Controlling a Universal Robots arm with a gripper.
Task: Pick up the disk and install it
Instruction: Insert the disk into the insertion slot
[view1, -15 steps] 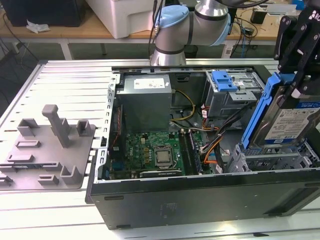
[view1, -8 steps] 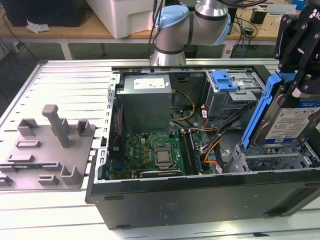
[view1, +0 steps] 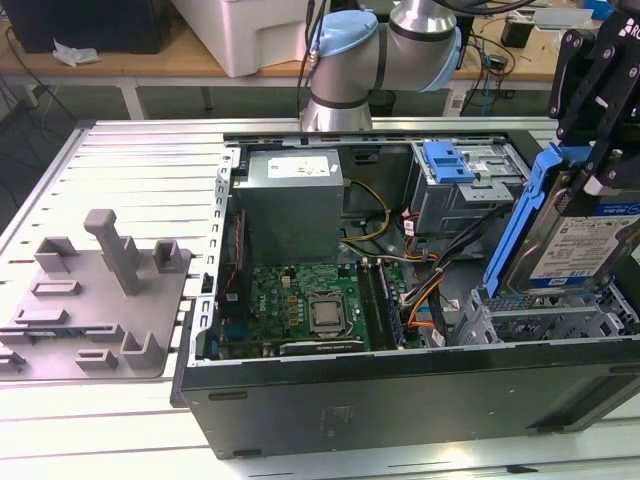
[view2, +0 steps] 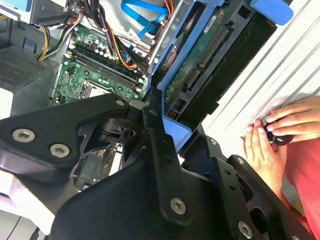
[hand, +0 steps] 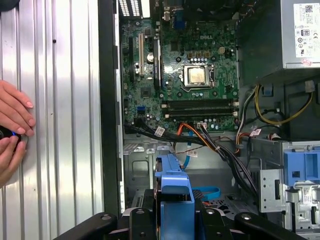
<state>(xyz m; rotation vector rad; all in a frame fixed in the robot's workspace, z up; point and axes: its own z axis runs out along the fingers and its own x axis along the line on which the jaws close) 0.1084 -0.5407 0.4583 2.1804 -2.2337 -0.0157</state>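
One disk (view1: 572, 240) is in the scene, and the fingers (view1: 598, 130) of the one arm (view1: 380, 50) are closed on it, gripping its blue bracket. It hangs tilted, nearly on edge, label out, over the grey bay (view1: 545, 322) at the exterior view's right end of the case (view1: 400, 400). Whether its lower edge touches the bay cannot be told. In the second wrist view the disk's (view2: 200, 70) green circuit side shows beyond the black fingers (view2: 160, 150). In the first wrist view the bracket end (hand: 174, 195) sits between the fingers (hand: 220, 220).

The one case lies on its side, open. Inside are one motherboard (view1: 300, 300) with one bare processor (view1: 325, 313), one power supply (view1: 295, 200), and one drive cage (view1: 455, 205) with a blue latch (view1: 447, 160). Orange, yellow and black cables (view1: 420, 300) run between them.

Beside the case, to the exterior view's left, lies one grey fixture plate (view1: 90, 290) with several uprights.

Two hands (hand: 12, 112) rest on the bench beside the case, closed around a small dark object (view2: 280, 139).

The bench (view1: 150, 170) is slotted aluminium. Behind it stands a wooden table (view1: 150, 60) with one white box (view1: 250, 35) and loose wires.
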